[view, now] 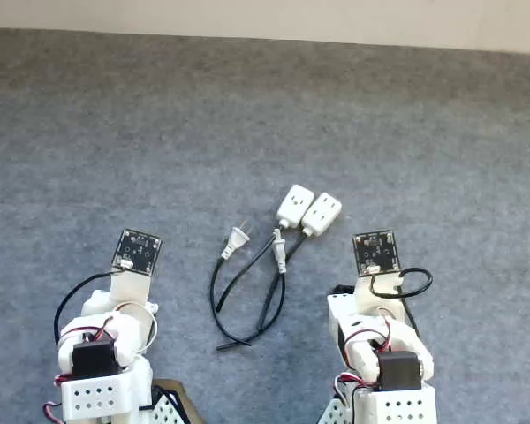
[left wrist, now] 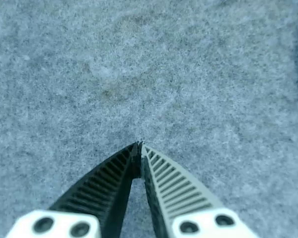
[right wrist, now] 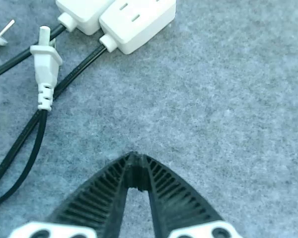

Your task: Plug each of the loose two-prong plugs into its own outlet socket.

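Left socket (view: 295, 205), right socket (view: 321, 214): white, touching, mid-carpet (view: 115, 132). Left plug (view: 238, 238), right plug (view: 280, 249): white, two-prong, black-corded, loose just left of and nearer than sockets. Left gripper (left wrist: 140, 145), right gripper (right wrist: 134, 156): tips together, empty.

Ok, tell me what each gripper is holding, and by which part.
Nothing is held. The left gripper is shut on nothing over bare carpet; the right gripper is shut and empty, short of the nearest plug.

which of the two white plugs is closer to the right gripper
The white two-prong plug lying next to the white outlet sockets. The other white plug lies farther from the right gripper, toward the left arm's side.
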`<state>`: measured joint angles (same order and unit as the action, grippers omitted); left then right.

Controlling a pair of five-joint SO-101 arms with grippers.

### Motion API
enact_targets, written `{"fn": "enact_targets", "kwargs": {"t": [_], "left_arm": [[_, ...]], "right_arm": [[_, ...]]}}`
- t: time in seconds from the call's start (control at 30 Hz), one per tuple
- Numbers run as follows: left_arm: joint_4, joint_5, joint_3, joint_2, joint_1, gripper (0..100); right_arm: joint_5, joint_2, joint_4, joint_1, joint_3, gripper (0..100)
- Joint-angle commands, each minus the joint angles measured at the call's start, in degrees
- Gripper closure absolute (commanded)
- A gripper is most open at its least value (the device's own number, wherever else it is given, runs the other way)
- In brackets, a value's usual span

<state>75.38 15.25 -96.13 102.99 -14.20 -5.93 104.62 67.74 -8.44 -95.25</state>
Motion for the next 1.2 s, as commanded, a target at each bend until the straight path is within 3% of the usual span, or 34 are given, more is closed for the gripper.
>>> {"fn": "enact_targets", "kwargs": {"t": [0.0, 1.17], "left_arm": [[0.26, -0.26, -1.1, 0.66, -0.48, 99], [0.26, -0.26, -1.1, 0.75, -4.79, 99]], "right_arm": [[-0.09, 0.13, 0.31, 0.4, -8.75, 99.4], [-0.09, 0.13, 0.31, 0.4, -8.75, 99.4]]}}
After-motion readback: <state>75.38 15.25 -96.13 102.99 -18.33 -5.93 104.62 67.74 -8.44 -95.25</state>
